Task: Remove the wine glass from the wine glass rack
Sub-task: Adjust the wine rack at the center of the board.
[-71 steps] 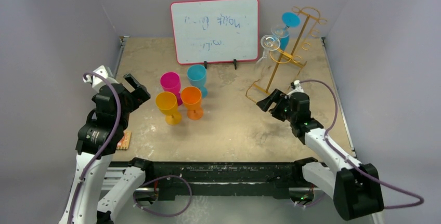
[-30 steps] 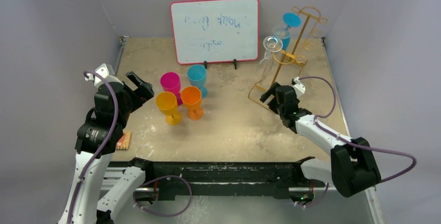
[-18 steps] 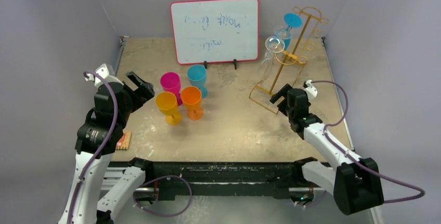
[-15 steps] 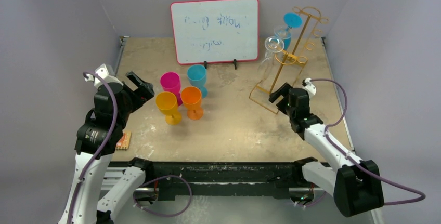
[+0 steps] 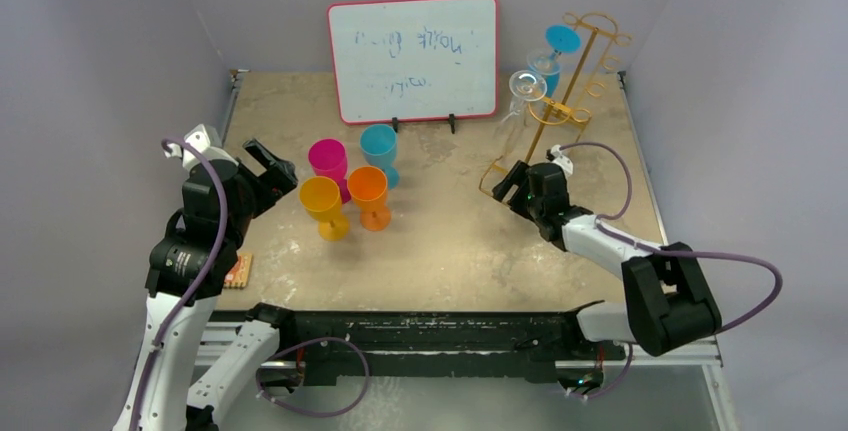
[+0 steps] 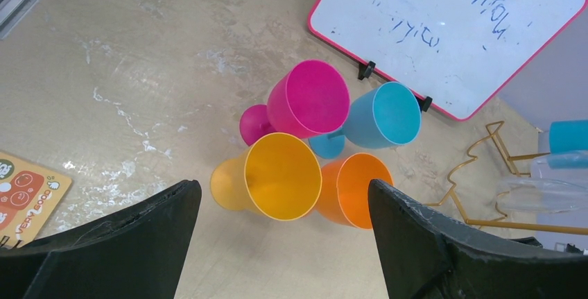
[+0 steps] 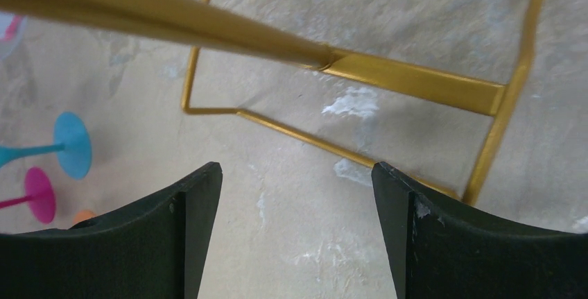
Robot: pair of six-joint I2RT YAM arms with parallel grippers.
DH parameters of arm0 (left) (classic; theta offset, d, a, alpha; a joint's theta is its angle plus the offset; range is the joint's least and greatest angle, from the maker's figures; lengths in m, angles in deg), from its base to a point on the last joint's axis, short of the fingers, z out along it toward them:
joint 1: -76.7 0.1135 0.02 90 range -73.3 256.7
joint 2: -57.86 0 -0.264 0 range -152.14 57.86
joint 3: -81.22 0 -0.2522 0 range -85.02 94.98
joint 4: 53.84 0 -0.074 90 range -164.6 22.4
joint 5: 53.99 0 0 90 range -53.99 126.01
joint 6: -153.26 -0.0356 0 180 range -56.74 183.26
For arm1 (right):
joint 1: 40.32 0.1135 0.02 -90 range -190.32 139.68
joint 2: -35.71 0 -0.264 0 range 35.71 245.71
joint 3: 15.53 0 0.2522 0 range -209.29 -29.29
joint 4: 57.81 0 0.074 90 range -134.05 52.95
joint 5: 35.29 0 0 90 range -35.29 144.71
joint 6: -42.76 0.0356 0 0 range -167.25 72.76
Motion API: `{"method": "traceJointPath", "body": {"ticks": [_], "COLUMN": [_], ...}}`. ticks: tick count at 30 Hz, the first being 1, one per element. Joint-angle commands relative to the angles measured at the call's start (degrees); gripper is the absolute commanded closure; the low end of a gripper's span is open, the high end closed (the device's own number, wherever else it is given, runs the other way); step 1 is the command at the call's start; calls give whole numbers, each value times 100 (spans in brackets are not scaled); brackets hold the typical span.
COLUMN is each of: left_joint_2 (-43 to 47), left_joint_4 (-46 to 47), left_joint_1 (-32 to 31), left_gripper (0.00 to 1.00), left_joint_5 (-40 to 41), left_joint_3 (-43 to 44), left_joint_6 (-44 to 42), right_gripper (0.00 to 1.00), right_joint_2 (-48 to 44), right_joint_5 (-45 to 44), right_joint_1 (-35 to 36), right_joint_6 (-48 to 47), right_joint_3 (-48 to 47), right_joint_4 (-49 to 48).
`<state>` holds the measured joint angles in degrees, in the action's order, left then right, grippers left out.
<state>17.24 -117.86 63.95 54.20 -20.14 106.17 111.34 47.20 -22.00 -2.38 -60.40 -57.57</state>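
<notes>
The gold wire wine glass rack [image 5: 563, 79] stands at the back right, leaning, with its wire base [image 5: 497, 173] on the table. A clear wine glass [image 5: 520, 86] hangs upside down from a lower left hook. A blue-footed glass [image 5: 560, 39] hangs higher up. My right gripper [image 5: 517, 187] is open and low at the rack's base. In the right wrist view the post [image 7: 173, 25] crosses above the open right gripper [image 7: 295, 168]. My left gripper [image 5: 268, 171] is open and empty, left of the cups; it is also open in the left wrist view [image 6: 283, 186].
Pink [image 5: 328, 159], blue [image 5: 379, 141], yellow [image 5: 322, 198] and orange [image 5: 368, 189] cups stand in a cluster at centre left. A red-framed whiteboard [image 5: 413, 56] stands at the back. A small card [image 5: 239, 271] lies at the near left edge.
My right gripper has swung left, back to the near corner of the rack's base. The left arm, rack and glasses have not moved.
</notes>
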Motion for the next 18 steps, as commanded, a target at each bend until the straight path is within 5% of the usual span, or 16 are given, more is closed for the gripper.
{"method": "traceJointPath", "body": {"ticks": [1,18], "left_joint_2": [56,65], "left_joint_4": [154,183], "left_joint_1": [45,45], "left_gripper": [10,9], "left_joint_5": [88,96], "left_joint_3": [78,-56], "left_joint_6": [3,-3], "right_gripper": [17,18], "right_joint_2": [15,-378], "right_joint_5": [-988,-1908], "right_joint_1": [4,-527], "right_joint_6": [211,900], "right_joint_3": [-265,-120], "right_joint_4": [222,1378]}}
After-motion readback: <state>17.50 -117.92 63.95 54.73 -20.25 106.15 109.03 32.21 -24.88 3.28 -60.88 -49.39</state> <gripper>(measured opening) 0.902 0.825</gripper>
